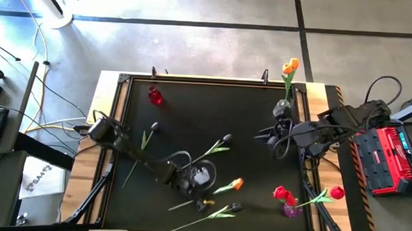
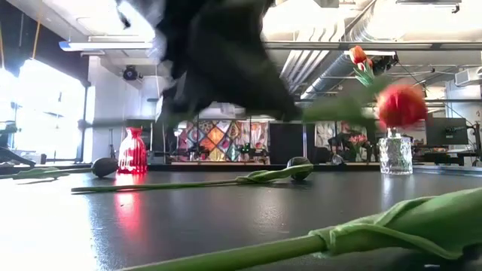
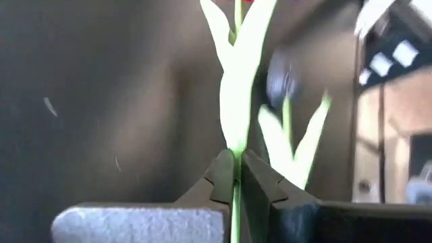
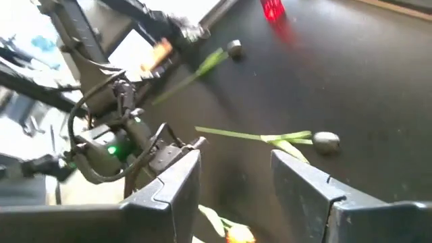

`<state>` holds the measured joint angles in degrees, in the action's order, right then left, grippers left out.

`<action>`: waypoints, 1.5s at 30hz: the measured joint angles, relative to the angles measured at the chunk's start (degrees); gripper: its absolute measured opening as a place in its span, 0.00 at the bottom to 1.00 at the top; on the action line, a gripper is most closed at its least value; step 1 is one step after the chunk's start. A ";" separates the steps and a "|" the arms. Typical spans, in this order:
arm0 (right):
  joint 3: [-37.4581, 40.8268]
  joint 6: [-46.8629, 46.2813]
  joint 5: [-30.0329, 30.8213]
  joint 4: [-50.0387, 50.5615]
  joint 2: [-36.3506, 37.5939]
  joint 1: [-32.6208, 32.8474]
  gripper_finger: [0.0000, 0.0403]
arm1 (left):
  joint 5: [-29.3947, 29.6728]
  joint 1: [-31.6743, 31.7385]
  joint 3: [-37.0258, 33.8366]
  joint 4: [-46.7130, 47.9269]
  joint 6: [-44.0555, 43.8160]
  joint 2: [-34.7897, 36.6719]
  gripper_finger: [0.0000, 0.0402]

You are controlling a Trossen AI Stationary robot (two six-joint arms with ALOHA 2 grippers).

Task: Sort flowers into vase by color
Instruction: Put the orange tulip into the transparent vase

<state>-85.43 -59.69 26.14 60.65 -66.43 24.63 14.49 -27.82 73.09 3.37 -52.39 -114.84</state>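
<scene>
While its thin green stem is sitting pinched between the two dark, wedge-shaped fingers (image 3: 223,177) of the left gripper (image 1: 209,194), an orange tulip (image 1: 236,183) is held above the matte black table (image 1: 192,115), its flat pale leaves spreading just past the fingertips. A black-headed tulip (image 1: 232,208) is lying just beside it, nearer the table's front edge, and another black one (image 1: 226,139) is resting toward the table's middle, its long stem running back to the left arm. A third black tulip (image 1: 154,127) is lying farther left on the table.

At the back left of the table, a small red glass vase (image 1: 154,95) is standing, shiny and bulbous. At the back right, a clear ribbed glass vase (image 1: 283,105) is holding two upright orange tulips (image 1: 290,65). Near the front right corner, a purple-tinted vase (image 1: 291,209) is holding red tulips (image 1: 281,194), one red head (image 1: 336,193) leaning out over the table's rim.

The right gripper (image 1: 263,137) is hovering over the table beside the clear vase, its blocky grey fingers (image 4: 307,189) standing apart with nothing between them.
</scene>
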 joint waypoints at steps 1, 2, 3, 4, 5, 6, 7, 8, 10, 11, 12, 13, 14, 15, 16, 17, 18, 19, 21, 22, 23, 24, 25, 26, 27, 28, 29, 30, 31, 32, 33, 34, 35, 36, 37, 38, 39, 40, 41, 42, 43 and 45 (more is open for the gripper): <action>0.00 -0.07 0.89 -0.69 0.14 0.22 0.41 | 0.65 0.73 0.01 0.15 0.45 1.16 0.01; 0.00 -0.02 1.66 -1.65 0.42 0.30 0.41 | 0.94 1.56 0.01 0.08 1.06 2.14 0.01; 0.00 0.20 2.42 -2.62 0.78 0.30 0.41 | 1.16 2.53 0.01 -0.11 1.83 3.24 0.00; 0.00 0.58 2.74 -3.80 1.08 0.30 0.41 | 1.27 3.53 -0.02 0.20 2.71 4.57 0.00; 0.00 1.27 3.04 -5.26 1.53 0.30 0.41 | 1.54 4.66 -0.04 0.24 3.81 5.95 0.00; 0.00 1.85 3.41 -6.80 2.06 0.30 0.41 | 1.69 6.00 -0.04 -0.35 4.98 7.32 0.00; 0.00 2.81 3.83 -8.12 2.54 0.30 0.41 | 1.83 7.26 0.01 -0.99 6.08 8.77 0.00; 0.00 3.57 4.07 -9.45 3.14 0.30 0.41 | 1.91 8.55 0.03 -1.15 7.42 10.31 0.00; 0.00 5.28 5.12 -10.98 4.38 0.30 0.41 | 1.56 11.41 0.03 -2.91 10.46 12.64 0.00; 0.00 5.56 5.66 -10.68 4.97 0.30 0.41 | 1.18 12.74 0.03 -3.89 11.84 13.83 0.00; 0.00 5.66 6.59 -10.23 5.38 0.30 0.41 | 1.00 14.17 0.03 -4.16 13.13 15.00 0.00; 0.00 5.70 7.42 -9.78 5.84 0.30 0.41 | 0.75 15.60 0.03 -5.42 14.24 15.95 0.00; 0.00 5.76 8.29 -9.20 6.22 0.30 0.41 | 0.22 17.08 0.04 -7.05 15.26 16.89 0.00; 0.00 5.82 8.99 -8.64 6.39 0.30 0.41 | -0.51 18.51 0.05 -7.77 16.12 17.81 0.00; 0.00 6.13 9.86 -8.68 6.57 0.28 0.41 | -1.66 20.09 0.05 -8.54 16.89 18.64 0.00; 0.00 6.71 10.42 -8.85 6.77 0.28 0.41 | -2.77 21.58 0.05 -10.09 17.61 19.08 0.00; 0.00 7.40 10.68 -8.94 6.86 0.28 0.41 | -3.95 23.05 0.08 -11.75 18.19 19.34 0.00; 0.00 8.06 10.99 -9.21 6.86 0.25 0.41 | -5.36 24.59 0.09 -12.89 18.69 19.68 0.00; 0.00 9.02 11.32 -9.60 6.84 -0.33 0.41 | -8.93 27.58 0.03 -16.72 19.44 19.92 0.00; 0.00 9.51 11.34 -9.78 6.80 -0.81 0.41 | -10.84 29.18 0.03 -19.08 19.52 19.94 0.00; 0.00 10.10 11.36 -10.10 6.71 -1.34 0.41 | -12.80 30.65 0.03 -21.15 19.49 19.98 0.00; 0.00 10.81 11.57 -10.44 6.61 -2.00 0.41 | -14.80 32.08 0.03 -23.57 19.28 19.98 0.00; 0.00 11.71 11.92 -10.65 6.47 -2.68 0.41 | -16.59 33.50 0.03 -25.96 18.73 19.86 0.00; 0.00 12.74 12.36 -10.93 6.29 -3.42 0.41 | -18.29 34.89 0.03 -28.07 18.19 19.76 0.00; 0.00 14.02 12.58 -11.41 6.07 -4.27 0.41 | -19.89 36.12 0.03 -30.07 18.03 19.72 0.00; 0.00 15.49 12.60 -11.98 5.93 -5.27 0.41 | -21.17 37.24 0.03 -31.47 17.85 19.71 0.00; 0.00 16.82 12.55 -12.68 5.73 -6.40 0.41 | -22.12 38.31 0.03 -32.53 17.54 19.71 0.00; 0.00 18.31 12.35 -13.84 5.61 -7.70 0.41 | -22.98 39.17 0.05 -33.69 17.12 19.71 0.00; 0.00 20.01 11.58 -15.06 5.53 -9.04 0.41 | -23.85 39.89 0.07 -34.41 16.83 19.71 0.00; 0.00 21.61 10.79 -16.53 5.25 -10.29 0.41 | -25.12 40.56 0.07 -35.29 16.60 19.71 0.00; 0.00 23.48 9.54 -18.17 4.97 -11.61 0.41 | -26.37 41.04 0.07 -36.68 16.60 19.65 0.00; 0.00 25.18 7.94 -19.61 4.56 -12.98 0.41 | -27.31 41.41 0.07 -37.85 16.58 19.64 0.00; 0.00 26.75 6.33 -21.08 4.00 -14.41 0.42 | -27.91 41.62 0.07 -38.91 16.60 19.64 0.00; 0.00 28.21 4.07 -22.59 3.46 -15.93 0.42 | -28.37 41.80 0.08 -40.12 16.61 19.64 0.00; 0.00 29.28 1.79 -23.99 2.80 -17.59 0.42 | -28.96 41.97 0.09 -41.07 16.62 19.64 0.00; 0.00 30.17 -0.84 -25.40 2.14 -19.30 0.43 | -29.54 42.17 0.09 -41.87 16.61 19.64 0.00; 0.00 30.99 -3.75 -27.04 1.49 -21.05 0.44 | -30.21 42.23 0.09 -42.80 16.60 19.64 0.00; 0.00 31.90 -6.27 -28.77 0.75 -22.73 0.45 | -31.12 42.50 0.09 -43.70 16.60 19.64 0.00; 0.00 33.04 -8.69 -30.62 0.08 -24.35 0.46 | -32.38 42.78 0.09 -44.55 16.62 19.64 0.00; 0.00 34.22 -11.00 -32.54 -0.64 -25.82 0.47 | -33.64 43.10 0.13 -45.15 16.60 19.64 0.00; 0.00 34.87 -13.21 -34.18 -1.26 -27.24 0.48 | -34.78 43.42 0.14 -45.56 16.60 19.64 0.00; 0.00 35.14 -16.63 -36.46 -2.20 -29.54 0.49 | -36.91 44.08 0.14 -45.68 16.50 19.64 0.00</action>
<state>-85.43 -24.55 9.50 24.19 -68.63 -4.92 -22.42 16.27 73.23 -42.32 -35.89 -95.20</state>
